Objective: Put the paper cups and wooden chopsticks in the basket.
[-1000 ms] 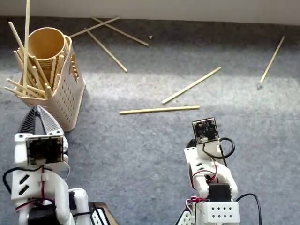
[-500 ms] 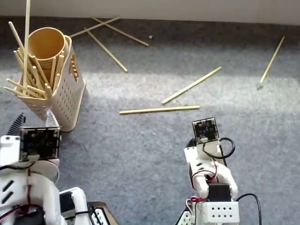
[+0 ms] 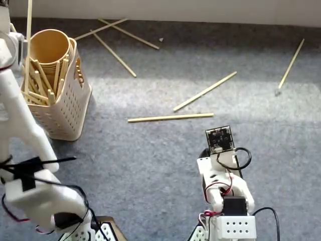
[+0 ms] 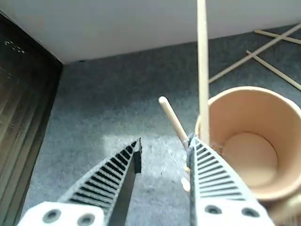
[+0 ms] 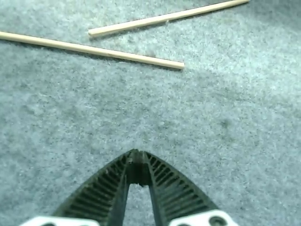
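Observation:
A white slotted basket [image 3: 62, 108] stands at the far left and holds stacked paper cups [image 3: 50, 45] and several wooden chopsticks [image 3: 42, 83]. My left arm [image 3: 15, 110] stretches along the basket's left side. Its gripper [image 4: 162, 153] is open beside the cup [image 4: 249, 136], with one finger close to an upright chopstick [image 4: 202, 61] and a leaning chopstick [image 4: 171, 117]. Loose chopsticks lie on the carpet, among them one [image 3: 170, 117] mid-table and one [image 3: 204, 91] behind it. My right gripper [image 5: 136, 167] is shut and empty, low over the carpet short of two chopsticks [image 5: 94, 49] [image 5: 164, 18].
More loose chopsticks lie at the back [image 3: 114, 54] [image 3: 130, 34] [image 3: 100, 29] and at the far right [image 3: 292, 63]. A pale wall [image 3: 175, 10] bounds the carpet at the back. A dark panel [image 4: 23, 122] stands left of the basket.
My left arm has risen from in front of the basket and stretched far along its left side to the cup's rim. The right arm has not moved.

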Available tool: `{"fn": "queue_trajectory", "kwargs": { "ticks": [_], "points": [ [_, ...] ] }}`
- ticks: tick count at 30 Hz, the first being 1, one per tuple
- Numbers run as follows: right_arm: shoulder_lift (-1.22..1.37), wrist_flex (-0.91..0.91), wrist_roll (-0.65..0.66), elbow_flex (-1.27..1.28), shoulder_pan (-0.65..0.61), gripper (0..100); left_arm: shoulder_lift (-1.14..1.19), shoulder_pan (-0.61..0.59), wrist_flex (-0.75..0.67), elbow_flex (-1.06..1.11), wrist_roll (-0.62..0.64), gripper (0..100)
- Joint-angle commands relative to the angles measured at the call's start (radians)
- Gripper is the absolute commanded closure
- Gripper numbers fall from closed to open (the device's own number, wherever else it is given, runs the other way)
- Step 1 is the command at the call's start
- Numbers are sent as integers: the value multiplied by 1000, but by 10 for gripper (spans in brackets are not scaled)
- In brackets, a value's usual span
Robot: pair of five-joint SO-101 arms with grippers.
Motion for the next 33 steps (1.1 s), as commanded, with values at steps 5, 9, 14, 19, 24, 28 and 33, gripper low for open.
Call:
{"fn": "queue_trajectory", "kwargs": {
  "ticks": [5, 9, 14, 19, 24, 28, 33],
  "points": [
    [-13, -22, 12, 45, 5, 989, 320, 22, 69, -647, 12, 786],
    [-13, -22, 48, 48, -24, 989, 278, 81, 41, -584, 48, 744],
    [-13, -22, 51, 51, -35, 989, 278, 163, 31, -578, 48, 741],
    [-13, -22, 51, 53, -35, 989, 303, 168, -57, -487, 49, 743],
    [-13, -22, 51, 53, -35, 989, 346, 113, -152, -389, 49, 744],
    [-13, -22, 52, 53, -35, 989, 361, 102, -153, -386, 48, 744],
    [-13, -22, 52, 53, -35, 989, 361, 102, -152, -386, 49, 812]
  ]
}}
